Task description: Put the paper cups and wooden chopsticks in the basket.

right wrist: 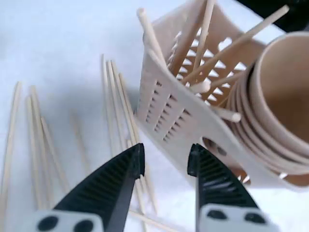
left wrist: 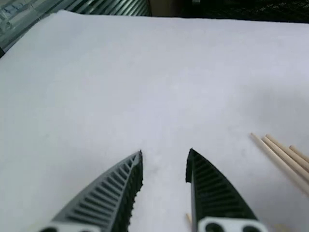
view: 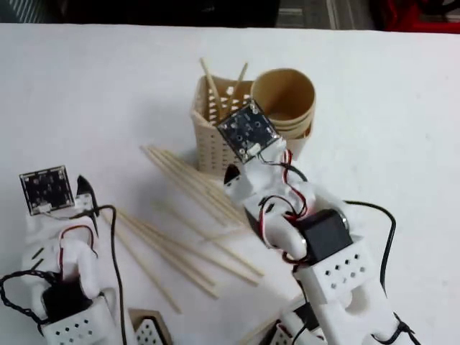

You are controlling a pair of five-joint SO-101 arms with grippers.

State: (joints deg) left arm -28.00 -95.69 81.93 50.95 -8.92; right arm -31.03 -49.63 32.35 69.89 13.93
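- Many loose chopsticks (view: 185, 180) lie scattered on the white table (view: 108, 86), fanned out to the left of and nearer than the basket (view: 208, 136). One bundle runs up close to the basket's near-left wall, and others lie nearer, between the two arms.
- A few upright chopsticks (view: 210, 79) stand in the basket's far-left part, leaning at different angles with their ends above the rim.
- A nested stack of paper cups (view: 284, 97) is at the basket's right end, mouth up and tilted. In the right wrist view the basket's slotted wall passes in front of the stack, so the cups appear to sit inside it.
- The right claw (right wrist: 165, 154) is parted to a moderate gap with nothing between its black fingers. It hangs just beside the basket's near wall, above the loose chopsticks there, and I cannot tell whether it touches any of them.
- The left claw (left wrist: 164, 157) is likewise parted to a moderate gap and holds nothing. It points over bare table, with the ends of some loose chopsticks off to its right.
- The right arm (view: 323, 244) stretches from the near right edge toward the far left, and its wrist camera board sits over the basket's near side.
- The left arm (view: 68, 287) is folded back at the near left corner, well apart from the basket, with cables looping beside it.
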